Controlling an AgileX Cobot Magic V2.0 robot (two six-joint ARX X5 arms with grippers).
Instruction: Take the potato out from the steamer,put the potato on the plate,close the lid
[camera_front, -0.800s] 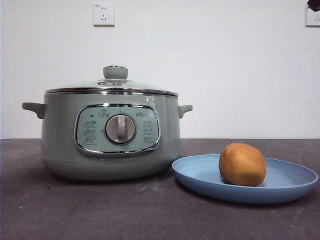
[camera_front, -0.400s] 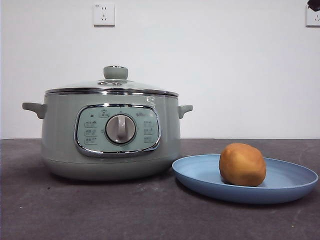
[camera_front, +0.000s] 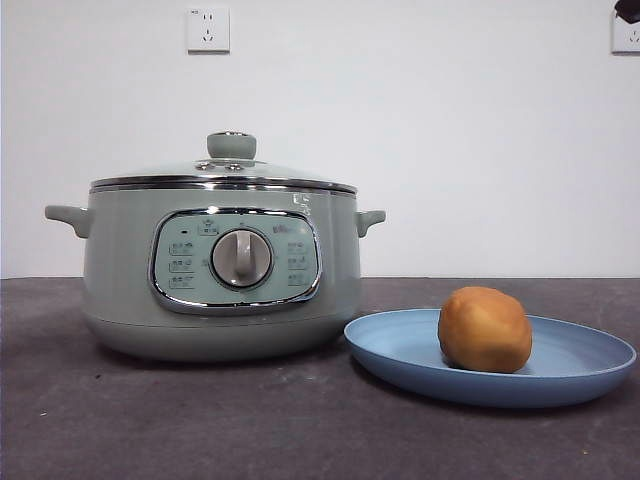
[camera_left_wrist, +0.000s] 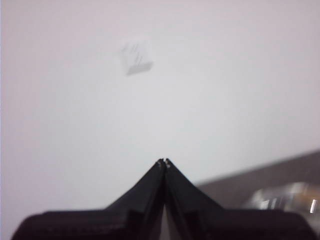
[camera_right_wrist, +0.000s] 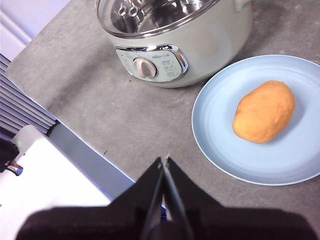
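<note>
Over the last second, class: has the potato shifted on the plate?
No. In the front view the potato sits at the same spot on the plate, equally far from the steamer.

Front view low, level; right wrist looks down; both show steamer

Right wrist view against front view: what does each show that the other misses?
Only the right wrist view shows the shut right gripper, raised above the table, and the perforated steel tray inside the pot, seen through the clear glass lid. Only the front view shows the lid's sage-green knob, both side handles in full and the white wall sockets. Both show the sage-green steamer closed and the golden-brown potato on the light blue plate.
</note>
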